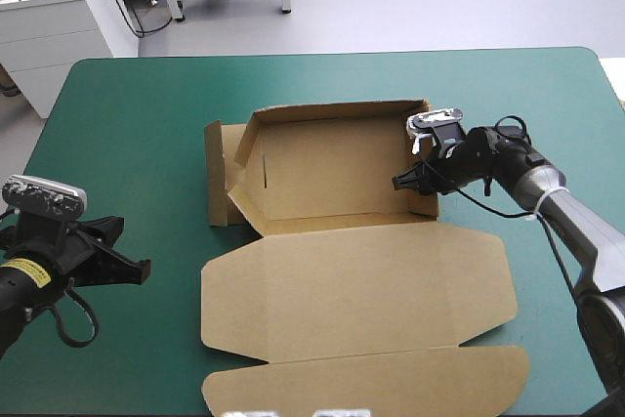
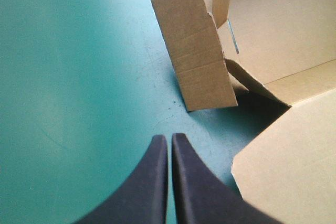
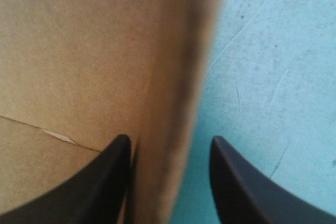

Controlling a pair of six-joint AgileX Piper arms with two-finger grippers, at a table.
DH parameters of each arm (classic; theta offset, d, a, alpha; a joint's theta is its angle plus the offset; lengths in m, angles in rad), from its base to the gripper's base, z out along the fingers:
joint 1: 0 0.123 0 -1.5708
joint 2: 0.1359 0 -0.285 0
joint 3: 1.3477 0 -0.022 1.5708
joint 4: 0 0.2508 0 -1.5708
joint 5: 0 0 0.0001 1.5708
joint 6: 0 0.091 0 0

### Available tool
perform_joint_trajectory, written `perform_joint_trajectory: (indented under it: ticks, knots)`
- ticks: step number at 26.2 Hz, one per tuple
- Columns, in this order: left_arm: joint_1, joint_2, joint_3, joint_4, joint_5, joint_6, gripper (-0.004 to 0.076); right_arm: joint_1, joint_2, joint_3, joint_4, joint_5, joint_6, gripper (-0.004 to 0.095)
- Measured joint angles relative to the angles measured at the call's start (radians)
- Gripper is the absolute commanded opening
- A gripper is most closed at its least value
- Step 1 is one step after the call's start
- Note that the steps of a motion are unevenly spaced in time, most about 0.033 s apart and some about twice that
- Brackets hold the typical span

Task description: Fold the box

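The box (image 1: 332, 178) lay near the middle of the table (image 1: 127, 95), its far half raised into an open tray with back and side walls upright. Its lid (image 1: 361, 285) lay flat on the near side, and the tuck flap (image 1: 371, 383) beyond the lid ran on toward the near edge of the high view. At the tray's left side a loose end flap (image 2: 202, 61) stood upright and swung outward, away from the tray, its lower edge on the teal-green cover (image 2: 79, 77).

The right gripper (image 3: 169, 138) was at the tray's right wall (image 3: 157, 51), close to that wall's near corner. Its black fingers (image 3: 100, 182) stood apart and straddled the wall's edge, one on the inner side against the board, the other outside over bare cover, with a gap between it and the wall.

The left gripper (image 2: 169, 137) hung over the cover near the table's near left part, well apart from the box, its fingers together with only a thin slit between them. The loose flap stood ahead of it, and the lid's left edge lay off to one side.

Bare cover lay open to the left of the box, in a strip beyond the back wall, and to the right of the lid.
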Motion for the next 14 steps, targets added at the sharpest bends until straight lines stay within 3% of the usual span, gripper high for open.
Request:
perform_joint_trajectory:
  ticks: [2,10,14]
  knots:
    - [0.0,0.0,0.0,0.0,0.0,0.0,0.0008,0.0,0.001,-0.026,-0.006,0.024,0.0,0.073]
    - [0.0,0.0,0.0,0.0,0.0,0.0,0.0008,0.0,-0.039,-0.202,-0.019,0.148,0.006,0.0729]
    - [0.0,0.0,0.0,0.0,0.0,0.0,0.0008,0.0,-0.108,-0.381,-0.035,0.316,0.019,0.0729]
